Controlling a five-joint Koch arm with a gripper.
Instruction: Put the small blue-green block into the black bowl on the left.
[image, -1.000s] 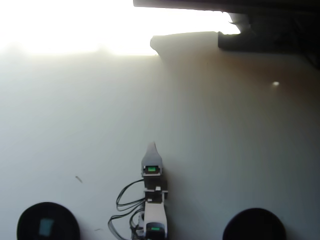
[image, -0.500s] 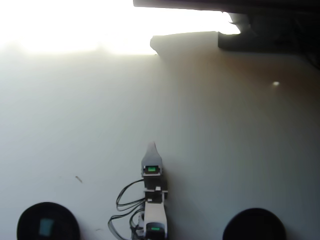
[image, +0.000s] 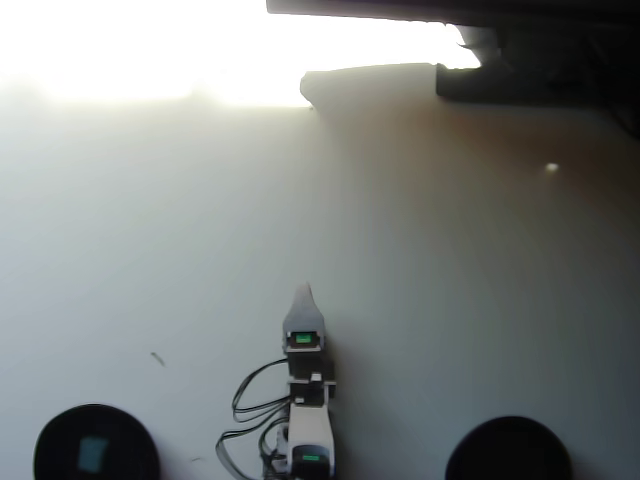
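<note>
Resting inside the black bowl (image: 45, 440) at lower left, the small blue-green block (image: 92, 454) lies apart from the gripper (image: 302, 293) at lower centre; its jaw state cannot be made out.

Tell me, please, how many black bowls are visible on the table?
2. One black bowl sits at the overhead view's bottom left, holding the small blue-green block; the second bowl sits at bottom right, both cut off by the frame edge.

blown-out glare along top, hazy soft focus throughout
</note>
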